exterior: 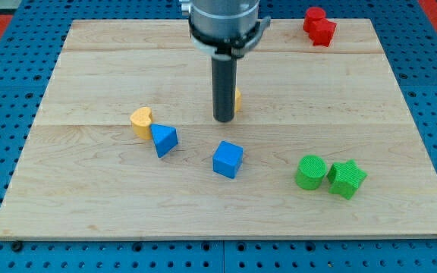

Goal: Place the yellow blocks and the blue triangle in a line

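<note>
A yellow heart-shaped block (pixel 141 120) lies left of the board's middle. The blue triangle (pixel 164 139) touches it at its lower right. A second yellow block (pixel 237 99) is mostly hidden behind the rod; only a sliver shows on the rod's right side. My tip (pixel 223 119) stands at the board's middle, right in front of that hidden yellow block and well to the right of the heart and triangle.
A blue cube (pixel 227 159) lies below the tip. A green cylinder (pixel 310 171) and a green star-shaped block (pixel 347 179) sit together at the lower right. Two red blocks (pixel 319 26) sit at the top right edge of the wooden board (pixel 67 197).
</note>
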You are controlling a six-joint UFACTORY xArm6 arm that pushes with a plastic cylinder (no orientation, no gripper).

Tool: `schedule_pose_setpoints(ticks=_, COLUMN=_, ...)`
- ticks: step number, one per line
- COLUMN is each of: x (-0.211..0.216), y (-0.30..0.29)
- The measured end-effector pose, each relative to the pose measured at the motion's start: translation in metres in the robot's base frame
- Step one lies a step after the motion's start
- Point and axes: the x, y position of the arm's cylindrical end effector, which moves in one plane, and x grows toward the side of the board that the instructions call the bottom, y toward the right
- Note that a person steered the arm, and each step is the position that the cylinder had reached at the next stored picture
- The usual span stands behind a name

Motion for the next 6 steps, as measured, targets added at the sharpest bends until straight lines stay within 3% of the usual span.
schedule_pose_setpoints(ticks=1, x=-0.02, y=-0.044)
schedule_pose_setpoints(ticks=2, x=-0.028, y=-0.145)
schedule_pose_setpoints(ticks=3, x=0.011, y=-0.216)
schedule_pose_setpoints(ticks=4, x=0.064, y=-0.182)
schedule_pose_setpoints(ticks=6, x=0.021, y=-0.089)
